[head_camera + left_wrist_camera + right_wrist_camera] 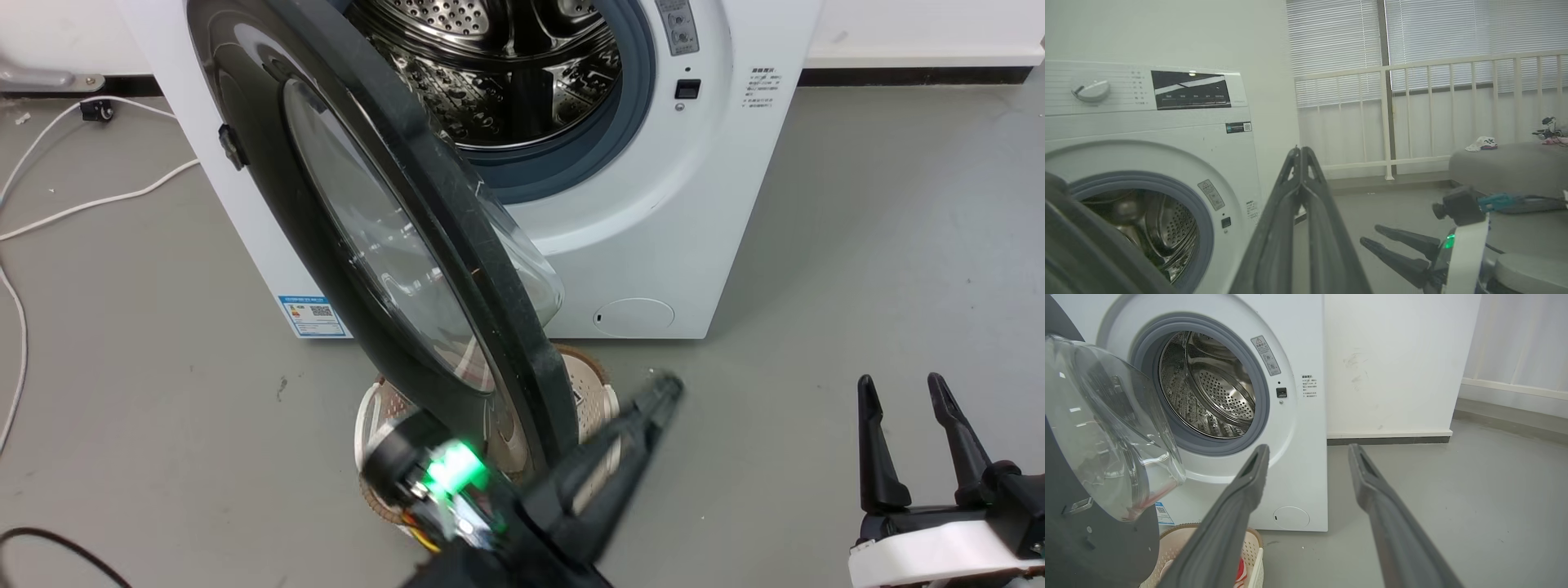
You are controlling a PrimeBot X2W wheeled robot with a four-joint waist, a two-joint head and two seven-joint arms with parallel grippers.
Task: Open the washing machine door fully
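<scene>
**Q:** How do the jaws stand?
**A:** Left gripper (663, 390): fingers pressed together, nothing between them. Right gripper (904, 390): fingers spread, empty.

**Q:** Where is the washing machine door (424, 245)?
**A:** Part-open, edge-on to the head camera, hinged at the white machine's (694, 204) left. Its lower rim lies just left of the left gripper, the nearer one, which is on the side facing the steel drum (506, 73). A leftward push would likely widen it.
</scene>
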